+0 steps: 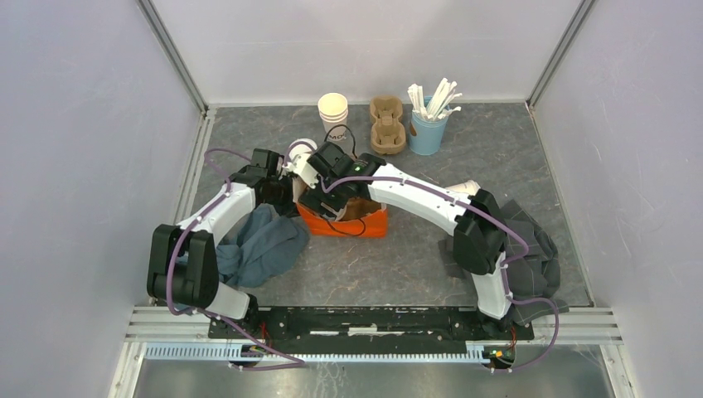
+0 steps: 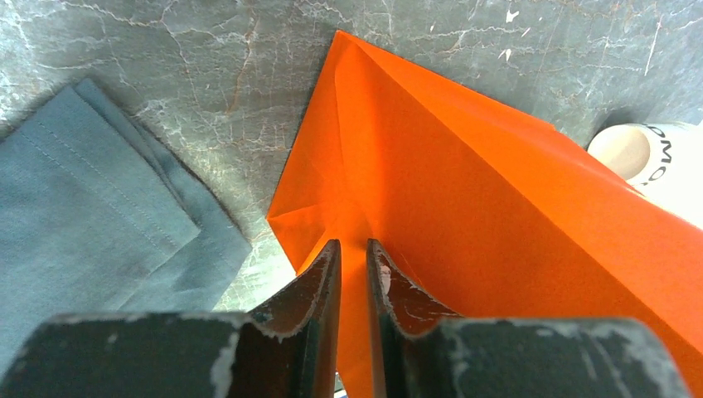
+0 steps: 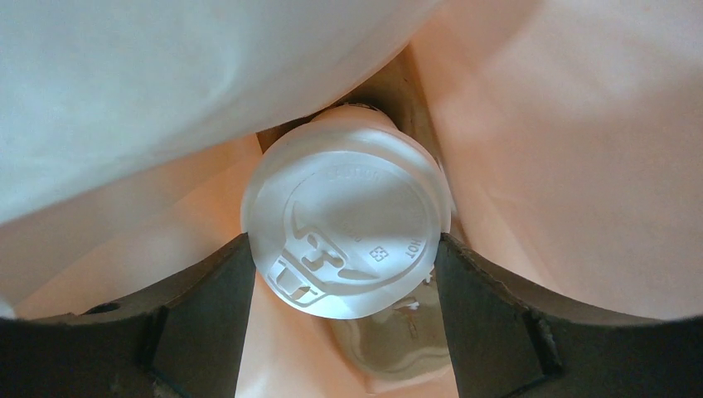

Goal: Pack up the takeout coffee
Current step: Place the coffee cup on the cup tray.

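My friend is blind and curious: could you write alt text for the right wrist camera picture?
A white-lidded cup, seen from above, is held by the robot's dark gripper, one finger on each side. Pale bag walls, tinted orange, close in around it.

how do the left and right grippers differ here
The left gripper pinches the orange bag by its edge, jaws nearly together; the right gripper clamps the lidded cup at its lid, jaws wide. The left gripper sits outside the bag; the right gripper reaches inside it. Both hold something.
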Controlling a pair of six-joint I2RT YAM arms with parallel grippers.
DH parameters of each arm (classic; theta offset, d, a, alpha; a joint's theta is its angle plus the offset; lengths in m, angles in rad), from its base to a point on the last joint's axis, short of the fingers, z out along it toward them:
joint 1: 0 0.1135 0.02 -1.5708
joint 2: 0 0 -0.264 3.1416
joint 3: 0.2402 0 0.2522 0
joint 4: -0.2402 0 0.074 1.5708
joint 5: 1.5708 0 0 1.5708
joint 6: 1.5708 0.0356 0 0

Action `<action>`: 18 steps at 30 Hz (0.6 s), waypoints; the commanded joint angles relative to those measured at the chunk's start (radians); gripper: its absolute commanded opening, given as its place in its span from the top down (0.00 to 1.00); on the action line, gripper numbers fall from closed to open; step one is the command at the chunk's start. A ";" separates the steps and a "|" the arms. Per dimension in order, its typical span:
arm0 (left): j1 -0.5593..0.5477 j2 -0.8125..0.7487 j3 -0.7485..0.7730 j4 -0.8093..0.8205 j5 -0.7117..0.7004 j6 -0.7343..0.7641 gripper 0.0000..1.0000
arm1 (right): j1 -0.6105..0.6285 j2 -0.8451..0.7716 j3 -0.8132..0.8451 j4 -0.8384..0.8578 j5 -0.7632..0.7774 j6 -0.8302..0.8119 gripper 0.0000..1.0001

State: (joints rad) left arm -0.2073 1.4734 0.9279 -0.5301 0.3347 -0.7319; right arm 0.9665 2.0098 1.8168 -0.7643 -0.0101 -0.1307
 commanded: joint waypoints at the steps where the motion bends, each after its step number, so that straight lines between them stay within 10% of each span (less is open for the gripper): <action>1: -0.020 -0.039 0.032 -0.031 0.030 0.059 0.76 | 0.008 -0.021 -0.016 -0.020 -0.013 0.061 0.24; 9: -0.020 -0.081 0.037 -0.056 0.023 0.077 0.75 | 0.006 -0.055 0.065 -0.034 -0.006 0.090 0.02; 18: -0.018 -0.148 0.021 -0.100 -0.015 0.089 0.74 | 0.006 -0.156 -0.029 -0.010 0.021 0.123 0.02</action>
State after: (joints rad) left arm -0.2222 1.3758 0.9344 -0.6014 0.3336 -0.6945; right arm 0.9668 1.9457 1.8076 -0.7986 -0.0105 -0.0467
